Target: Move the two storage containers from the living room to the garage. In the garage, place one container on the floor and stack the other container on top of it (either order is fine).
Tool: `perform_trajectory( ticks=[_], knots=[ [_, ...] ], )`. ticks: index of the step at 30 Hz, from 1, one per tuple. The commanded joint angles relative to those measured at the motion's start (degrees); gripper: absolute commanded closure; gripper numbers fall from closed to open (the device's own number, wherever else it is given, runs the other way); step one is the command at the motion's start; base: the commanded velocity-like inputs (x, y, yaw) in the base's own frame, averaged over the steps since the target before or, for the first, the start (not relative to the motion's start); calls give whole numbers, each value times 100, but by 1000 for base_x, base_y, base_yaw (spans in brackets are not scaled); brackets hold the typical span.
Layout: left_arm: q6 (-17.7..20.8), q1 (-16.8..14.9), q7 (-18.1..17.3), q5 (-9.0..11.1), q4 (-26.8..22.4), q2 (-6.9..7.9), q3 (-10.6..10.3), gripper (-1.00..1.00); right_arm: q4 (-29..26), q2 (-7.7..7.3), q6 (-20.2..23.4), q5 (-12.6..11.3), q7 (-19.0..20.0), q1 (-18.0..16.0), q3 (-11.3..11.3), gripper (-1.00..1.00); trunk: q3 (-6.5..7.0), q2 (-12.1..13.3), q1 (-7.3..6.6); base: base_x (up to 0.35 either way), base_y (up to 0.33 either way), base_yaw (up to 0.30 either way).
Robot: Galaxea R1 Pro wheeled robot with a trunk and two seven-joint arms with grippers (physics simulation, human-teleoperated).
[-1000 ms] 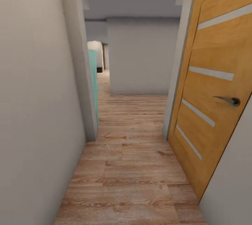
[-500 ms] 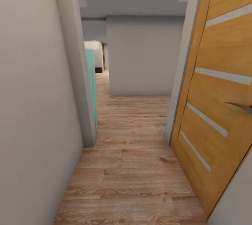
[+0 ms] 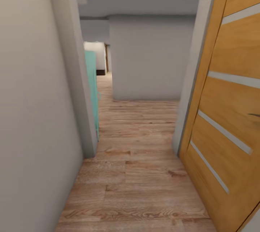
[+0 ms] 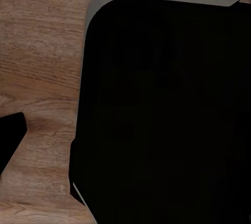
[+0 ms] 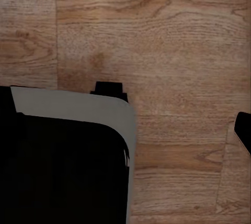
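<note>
Setting: narrow hallway, wood plank floor (image 3: pixel 137 174), grey wall (image 3: pixel 32 116) on the left, orange door (image 3: pixel 231 109) with pale stripes shut on the right.
Ahead: grey partition wall (image 3: pixel 148 58) across the corridor; passage open to its left, past a teal panel (image 3: pixel 92 87) at the left wall's corner.
Wrist views: plank floor under both arms, beside the dark, grey-edged robot base (image 4: pixel 167 109) (image 5: pixel 68 156).
Grippers: state of left and right impossible to tell; a black sliver at the edge of each wrist view, too little to read as fingers.
Storage containers: none visible here; whereabouts unknown.
Step in hand: apparently transit between rooms; direction (toward living room or garage) not decidable.
Next move: likely forward along the planks, well apart from the door edge and the left corner, then a turn left around the partition.
</note>
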Motion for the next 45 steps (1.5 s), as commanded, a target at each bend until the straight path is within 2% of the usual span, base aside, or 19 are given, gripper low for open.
perform_trajectory(
  ticks=[1,35,45],
  knots=[
    [2,-2,3,32,-2,-2,28,-100,12,0,-28,-8,5,-6,43,-100,-6,-2,3,324,0,0],
    [-69,-2,17,22,-23,-9,34,-100,11,10,-17,-5,1,-6,40,-100,-6,-2,3,324,0,0],
    [-77,-2,186,29,-59,-16,40,-100,11,10,-17,-5,1,-6,37,-100,-6,-2,3,324,0,0]
  ],
)
